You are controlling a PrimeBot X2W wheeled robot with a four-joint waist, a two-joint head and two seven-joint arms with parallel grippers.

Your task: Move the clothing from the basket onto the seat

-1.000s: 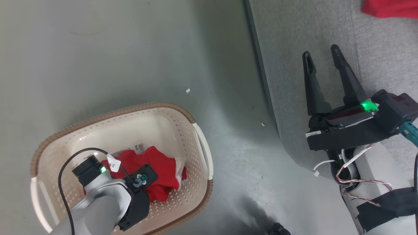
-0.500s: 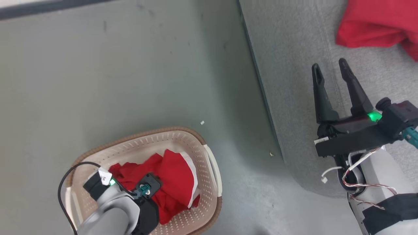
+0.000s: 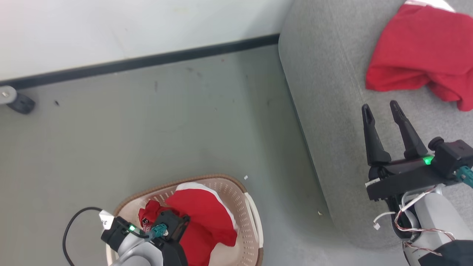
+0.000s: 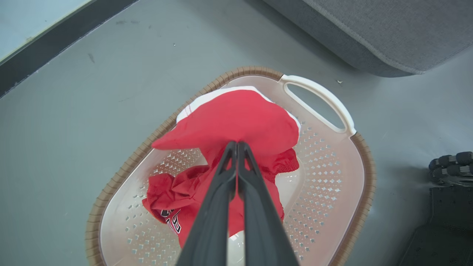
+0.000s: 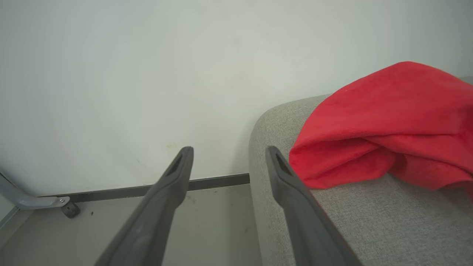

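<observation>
1. Since a second ago the head camera has swung, so the wall (image 3: 129, 29) and its dark baseboard (image 3: 147, 61) now show toward 11 o'clock and the basket (image 3: 244, 214) sits lower in the picture. Inside it, the clothing (image 4: 236, 118) has been drawn up from a low heap into a peak that stands above the rim.
2. Seat (image 3: 332, 111): a grey upholstered cushion filling the head view from 1 to 4 o'clock, its rounded corner close to the baseboard.
3. Floor (image 3: 184, 129): grey-green, carrying the basket, which stands apart from the seat's edge.
4. Basket: cream, perforated and brown-rimmed, at 6 o'clock in the head view. One white handle (image 4: 321, 96) lies at 2 o'clock in the left wrist view, on the seat's side.
5. Clothing: red with white trim, inside the basket. The upper fold is raised; a lower bunch with white lettering hangs toward 7 o'clock.
6. Other red garment (image 3: 417, 51): crumpled on the seat at 1 o'clock, well apart from the basket.
7. Right end effector (image 3: 380, 106): at 4 o'clock over the seat, fingers spread with nothing between them, tips near that garment but not touching it.
8. Left end effector (image 4: 236, 145): fingers pressed together, pinching a fold of the clothing at their tips.
9. Caster wheel (image 3: 20, 104): at 9 o'clock by the baseboard.
10. White scrap (image 3: 245, 177): on the floor, just beside the basket's rim.
</observation>
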